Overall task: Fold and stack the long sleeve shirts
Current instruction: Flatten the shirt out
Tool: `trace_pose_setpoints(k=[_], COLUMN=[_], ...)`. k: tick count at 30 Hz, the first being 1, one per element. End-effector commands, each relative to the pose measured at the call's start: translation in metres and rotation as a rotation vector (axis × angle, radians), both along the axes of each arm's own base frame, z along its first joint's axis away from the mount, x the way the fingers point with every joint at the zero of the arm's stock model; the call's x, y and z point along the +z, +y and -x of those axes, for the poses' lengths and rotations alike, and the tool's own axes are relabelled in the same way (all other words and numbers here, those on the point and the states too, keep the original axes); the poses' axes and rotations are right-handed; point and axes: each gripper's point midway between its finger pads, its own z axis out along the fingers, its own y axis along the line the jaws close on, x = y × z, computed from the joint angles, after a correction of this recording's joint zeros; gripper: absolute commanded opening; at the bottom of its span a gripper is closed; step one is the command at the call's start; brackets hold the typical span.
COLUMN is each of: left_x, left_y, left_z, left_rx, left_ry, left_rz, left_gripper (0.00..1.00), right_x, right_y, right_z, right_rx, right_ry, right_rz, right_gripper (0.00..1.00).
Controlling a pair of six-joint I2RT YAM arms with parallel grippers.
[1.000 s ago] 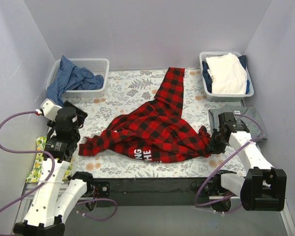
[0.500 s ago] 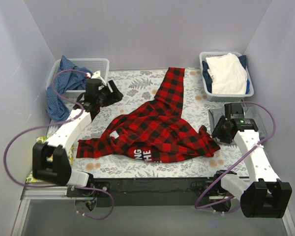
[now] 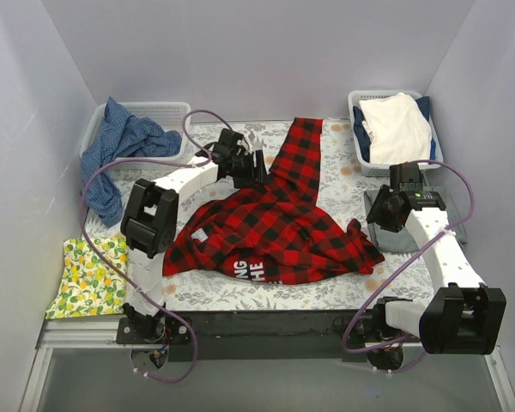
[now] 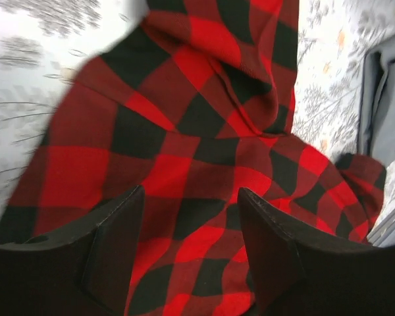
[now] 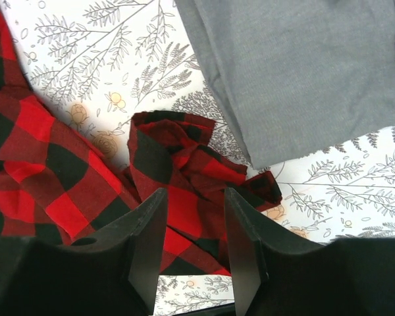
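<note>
The red-and-black plaid long sleeve shirt (image 3: 275, 232) lies crumpled mid-table, white lettering at its front edge and one sleeve stretched toward the back. My left gripper (image 3: 257, 167) hovers open over that sleeve's base. In the left wrist view its jaws (image 4: 189, 194) stand wide above plaid cloth (image 4: 184, 151), holding nothing. A folded grey shirt (image 3: 384, 233) lies at the right. My right gripper (image 3: 383, 215) is at its left edge. In the right wrist view it (image 5: 194, 194) is open above the plaid's bunched corner (image 5: 184, 158), with the grey shirt (image 5: 296, 72) just beyond.
A white basket (image 3: 176, 110) at the back left spills blue cloth (image 3: 112, 150) over its side. A second basket (image 3: 360, 163) at the back right holds white and navy cloth. A lemon-print cloth (image 3: 90, 275) lies at the front left. A black bar (image 3: 266, 322) edges the front.
The left arm swung from the left, just in front of the back-left basket, to the plaid sleeve in the middle. The right gripper opened off the plaid's right corner and drew back toward the grey shirt.
</note>
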Motion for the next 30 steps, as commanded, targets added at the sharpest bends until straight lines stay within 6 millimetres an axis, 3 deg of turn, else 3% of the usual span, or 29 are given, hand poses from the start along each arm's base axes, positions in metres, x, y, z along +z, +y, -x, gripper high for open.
trace_pose_setpoints(k=[1,6,13,16,17,23,26,30], left_x=[-0.007,-0.056,-0.085,-0.092,-0.096,-0.089,-0.081,-0.078], left_y=[-0.018,-0.011,0.012,0.040,0.062,0.140,0.164,0.176], left_z=[0.014,0.012,-0.018,-0.041,-0.053,-0.095,-0.104,-0.101], left_rx=[-0.066,-0.016,0.118,0.219,0.276,0.475,0.516,0.527], left_ry=[0.068,0.159,0.185,0.196,0.203,0.188,0.169,0.162], left_rz=[-0.015,-0.112,-0.232,-0.244,-0.256,-0.254,-0.274,-0.297], left_gripper=[0.57,0.56,0.52,0.50,0.50,0.48,0.48,0.48], right_x=[0.008,0.002,-0.011,-0.011,-0.009,0.002,0.004,0.002], right_y=[0.008,0.022,0.044,0.050,0.050,0.058,0.070,0.081], right_z=[-0.016,-0.022,-0.029,-0.035,-0.040,-0.062,-0.070,-0.087], right_rx=[0.044,0.109,0.272,0.300,0.303,0.345,0.425,0.503], right_ry=[-0.061,-0.045,0.017,0.015,-0.002,-0.040,-0.051,-0.073], right_rz=[-0.025,-0.076,-0.137,-0.145,-0.144,-0.158,-0.189,-0.150], right_gripper=[0.47,0.47,0.50,0.51,0.51,0.51,0.51,0.51])
